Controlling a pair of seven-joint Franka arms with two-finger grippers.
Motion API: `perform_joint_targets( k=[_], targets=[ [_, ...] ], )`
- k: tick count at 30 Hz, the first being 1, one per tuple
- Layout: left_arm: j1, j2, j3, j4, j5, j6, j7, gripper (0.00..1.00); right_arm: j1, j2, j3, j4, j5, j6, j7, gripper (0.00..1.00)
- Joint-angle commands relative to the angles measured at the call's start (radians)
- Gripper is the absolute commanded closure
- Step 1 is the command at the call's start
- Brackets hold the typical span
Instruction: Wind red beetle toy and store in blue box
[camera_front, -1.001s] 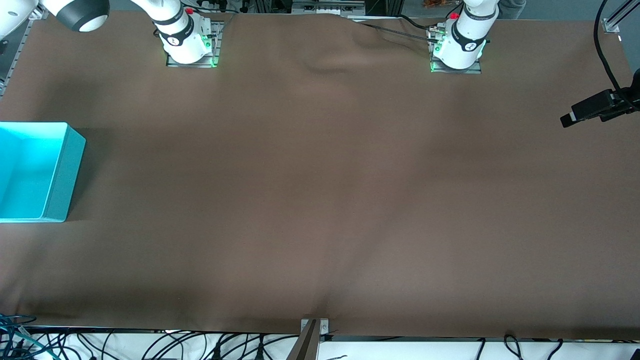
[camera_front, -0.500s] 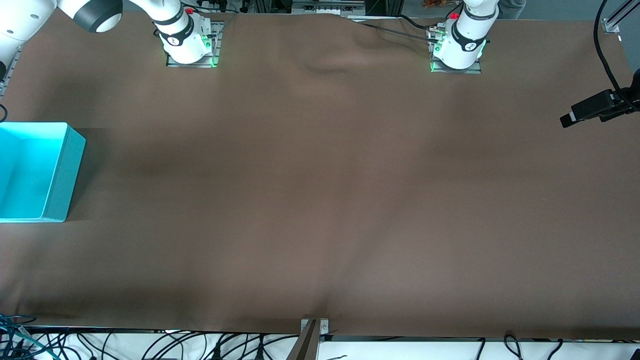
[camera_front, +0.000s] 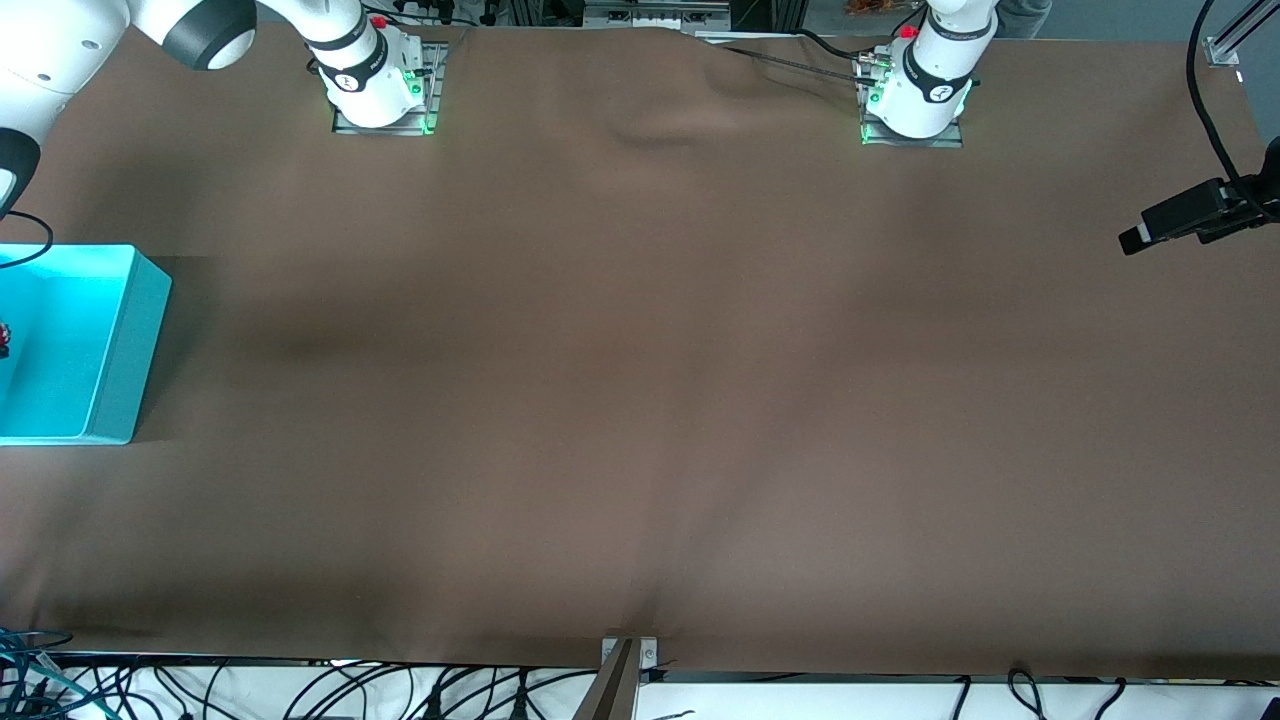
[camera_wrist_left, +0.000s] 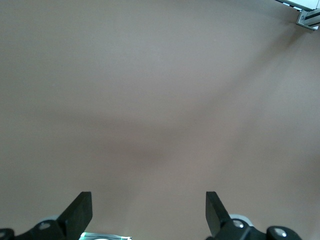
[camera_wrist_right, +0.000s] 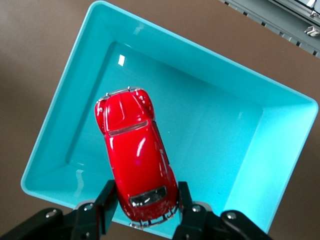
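The right end effector (camera_wrist_right: 145, 207) hangs over the open blue box (camera_wrist_right: 277, 165), its two fingers pinching the rear flanks of the red beetle toy (camera_wrist_right: 136, 155), whose nose points out level over the bright cyan floor. In the front view the box (camera_front: 125, 340) sits at the right arm's end of the desk (camera_front: 640, 380), partly cut off by the frame edge, and only a sliver of the car shows there.

The toy looks like a small, rigid, glossy model: probably light, but slick on its rounded shell, so the flat sides above the wheels, where the fingers grip now, seem the surest hold. Its chrome bumpers and trim look like the parts most easily knocked.

The box's straight walls ring the car with generous room on every side, and the inside holds nothing else, so a lowering or release should meet no obstruction; the wall nearest the fingers is the one edge to mind.

The left end effector (camera_wrist_left: 147, 215) waits with its fingers spread, over bare brown desk near that arm's end.
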Motion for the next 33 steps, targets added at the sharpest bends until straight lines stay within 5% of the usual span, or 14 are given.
perform_joint_targets(
  k=[1,13,33],
  targets=[
    [0.006,0.007,-0.004,0.017,-0.016,0.000,0.008,0.00,-0.004,0.004,-0.003,-0.021,-0.021,-0.014,0.016,1.00],
    [0.006,0.007,-0.004,0.017,-0.016,-0.001,0.008,0.00,-0.077,0.113,0.065,-0.021,-0.015,0.058,0.025,1.00],
    [0.006,0.007,-0.004,0.017,-0.016,-0.001,0.007,0.00,-0.133,0.120,0.119,-0.054,-0.015,0.136,0.031,1.00]
  ],
)
